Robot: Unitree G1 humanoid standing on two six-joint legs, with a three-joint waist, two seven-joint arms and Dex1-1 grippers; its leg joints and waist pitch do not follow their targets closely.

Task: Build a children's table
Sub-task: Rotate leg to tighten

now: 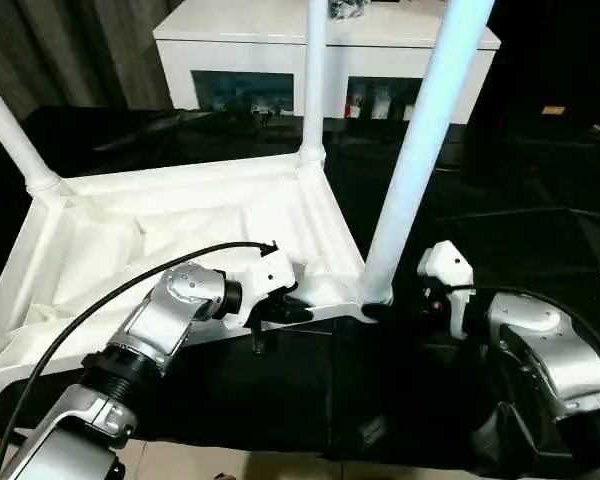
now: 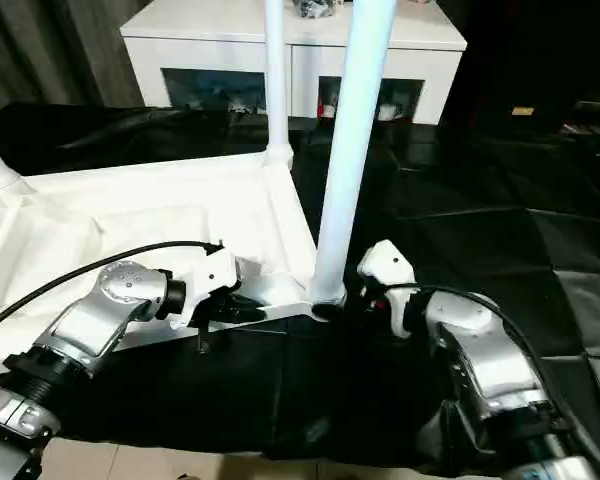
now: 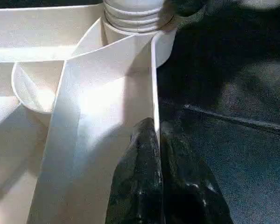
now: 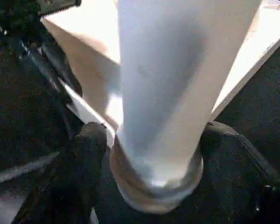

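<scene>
Right wrist view: right gripper [image 4: 154,154] straddles the near long round white plastic leg [image 1: 420,150] at its corner socket. Left gripper [image 3: 156,154] pinches the upturned white ribbed tabletop's [image 1: 130,240] rim. Risk: an off-axis push could cant the leg or skid the top.

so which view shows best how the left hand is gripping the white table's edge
The left wrist view: the left hand has its black fingers pinched shut on the thin rim of the white plastic table top, beside a corner socket. The eye views show that hand from the side at the near edge, fingers mostly hidden.
</scene>
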